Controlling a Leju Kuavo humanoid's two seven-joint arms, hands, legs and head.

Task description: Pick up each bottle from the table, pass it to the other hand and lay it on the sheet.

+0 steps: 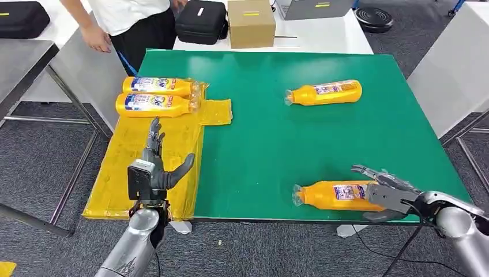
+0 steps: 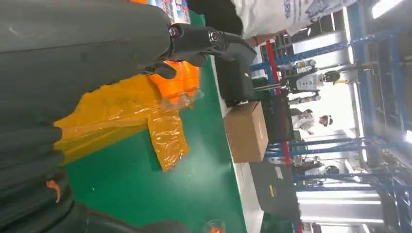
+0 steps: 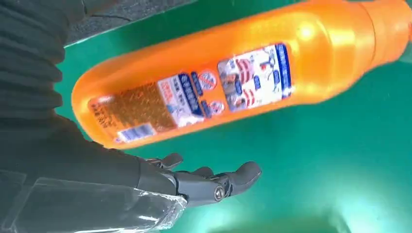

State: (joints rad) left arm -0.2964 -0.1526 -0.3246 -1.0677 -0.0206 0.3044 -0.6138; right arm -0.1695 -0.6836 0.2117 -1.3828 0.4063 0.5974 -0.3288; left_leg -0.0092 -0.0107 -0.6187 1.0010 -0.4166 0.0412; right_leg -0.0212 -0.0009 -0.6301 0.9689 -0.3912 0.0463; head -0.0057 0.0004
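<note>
Green table (image 1: 265, 144), yellow sheet (image 1: 138, 167) along its left edge, overhanging left side. Two bottles (image 1: 154, 96) lie side by side at sheet's far end, caps toward table middle. Left hand (image 1: 157, 167) upright over sheet's near part, fingers spread, holding nothing; bare sheet betw. it and the two bottles. Near bottle (image 1: 334, 195) lies close to table's near edge, right side, cap pointing left. Right hand (image 1: 387, 193) at its base end, fingers apart above and below bottle, not closed on it. Far bottle (image 1: 324, 93) lies alone far right-centre, wide bare green all round. Person (image 1: 130, 20) stands at far-left corner.
</note>
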